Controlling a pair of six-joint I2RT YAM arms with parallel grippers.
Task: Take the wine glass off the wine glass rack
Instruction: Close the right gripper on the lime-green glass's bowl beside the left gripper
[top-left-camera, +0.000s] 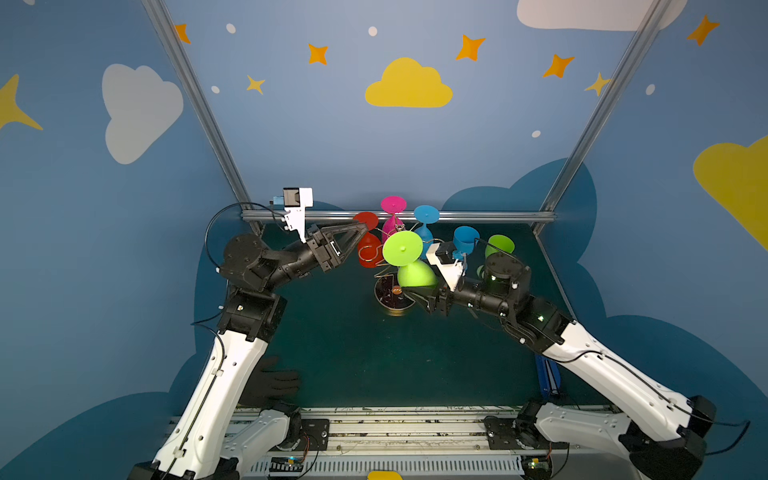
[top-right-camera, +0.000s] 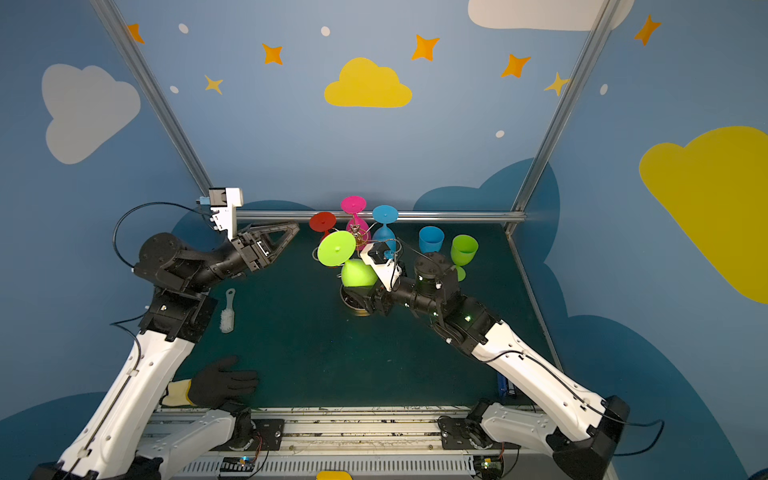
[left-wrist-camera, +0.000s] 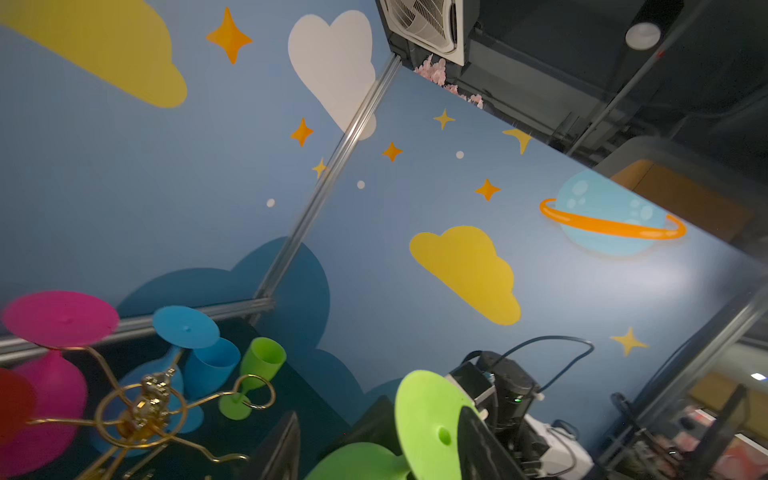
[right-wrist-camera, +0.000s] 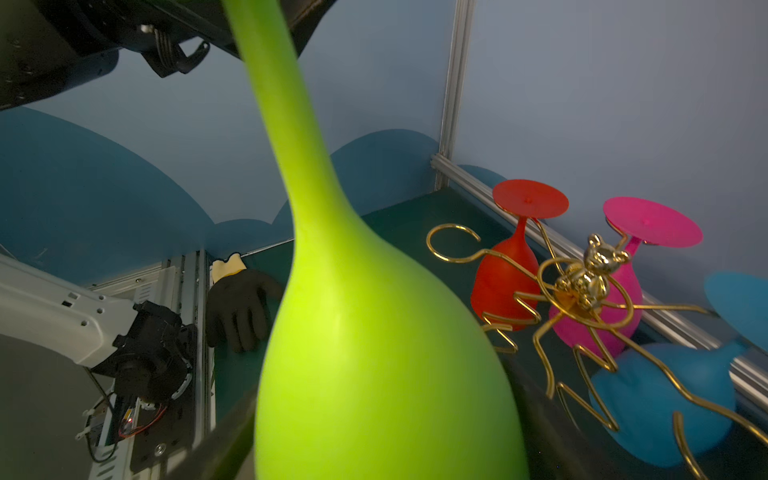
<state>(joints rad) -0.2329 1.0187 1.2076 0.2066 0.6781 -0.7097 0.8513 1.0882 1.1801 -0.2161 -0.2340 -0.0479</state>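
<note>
An upside-down lime-green wine glass (top-left-camera: 402, 248) is clear of the gold wire wine glass rack (top-left-camera: 386, 297), just in front of it. My right gripper (top-left-camera: 415, 287) is shut on its bowl (right-wrist-camera: 374, 353), one finger on each side. Raised beside the red glass, my left gripper (top-left-camera: 353, 241) is open; in the left wrist view the green foot disc (left-wrist-camera: 424, 419) stands next to one finger (left-wrist-camera: 482, 449). Red (top-left-camera: 368, 249), pink (top-left-camera: 392, 216) and blue (top-left-camera: 426, 224) glasses hang upside down on the rack (right-wrist-camera: 582, 286).
A blue cup (top-left-camera: 465, 239) and a green goblet (top-left-camera: 500, 245) stand on the dark mat at the back right. A white brush (top-right-camera: 227, 311) and a black glove (top-right-camera: 220, 384) lie front left. An aluminium rail (top-left-camera: 498, 216) bounds the back.
</note>
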